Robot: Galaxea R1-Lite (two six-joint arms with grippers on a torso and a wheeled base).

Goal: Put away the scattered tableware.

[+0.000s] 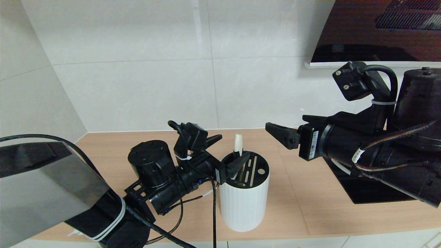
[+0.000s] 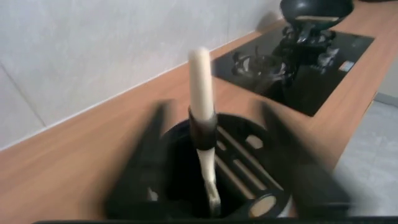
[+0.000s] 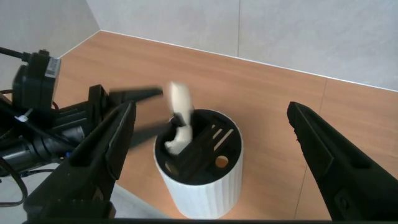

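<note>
Cream-handled utensil (image 1: 238, 143) stands upright in the white holder (image 1: 244, 203) on the table (image 1: 296, 206). Left gripper (image 1: 233, 148) straddles the handle, jaws apart, probably letting go. Right gripper (image 1: 286, 133) hangs open above, well clear.

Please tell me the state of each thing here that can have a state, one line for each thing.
Left hand: open, one finger on each side of the utensil's handle.
Right hand: open, holding nothing, above the counter.
Utensil: standing in the holder, cream handle up.
Utensil holder: upright on the counter, with the one utensil in it; its other visible slots are empty.
</note>
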